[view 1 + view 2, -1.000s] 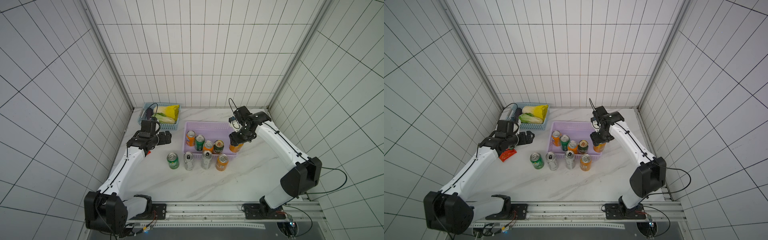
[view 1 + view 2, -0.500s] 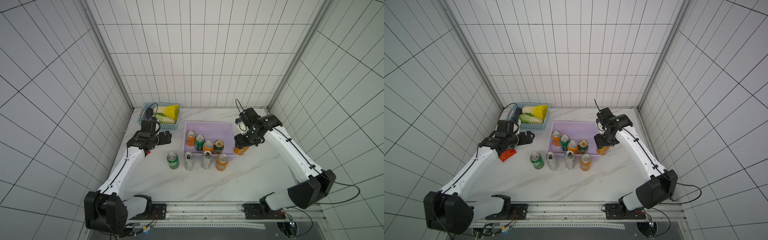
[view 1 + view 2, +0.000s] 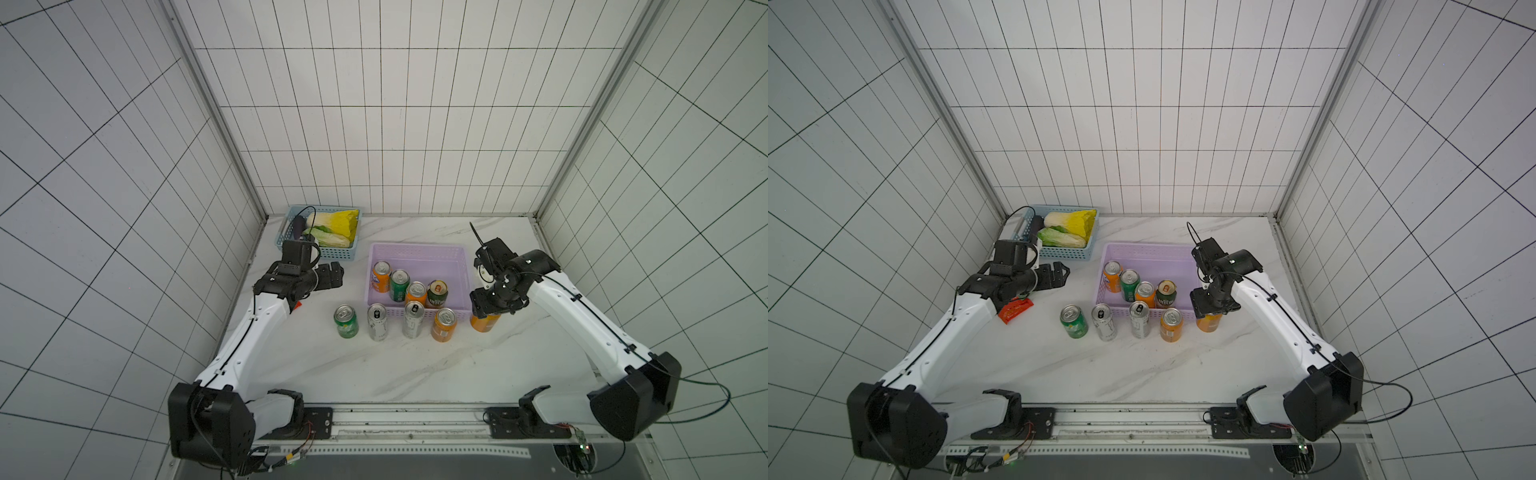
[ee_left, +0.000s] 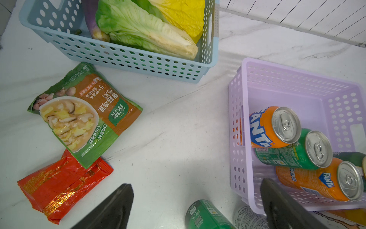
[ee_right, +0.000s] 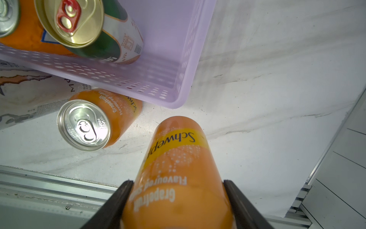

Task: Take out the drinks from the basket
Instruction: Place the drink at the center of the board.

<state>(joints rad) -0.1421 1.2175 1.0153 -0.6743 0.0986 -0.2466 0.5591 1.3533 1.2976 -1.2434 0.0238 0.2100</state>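
Though spread wide, grips nothing with left gripper (image 4: 196, 184); ahead of its jaws, shallow lilac perforated plastic basket (image 4: 235, 119) holding four upright metal drink cans (image 3: 400, 284). Clamps fifth, an orange metal soda can (image 5: 176, 154), between part-spread jaws of right gripper (image 5: 177, 186), just outside basket corner. Beside those jaws, row of four more cans (image 3: 413, 319) on white marble tabletop (image 3: 374, 374).
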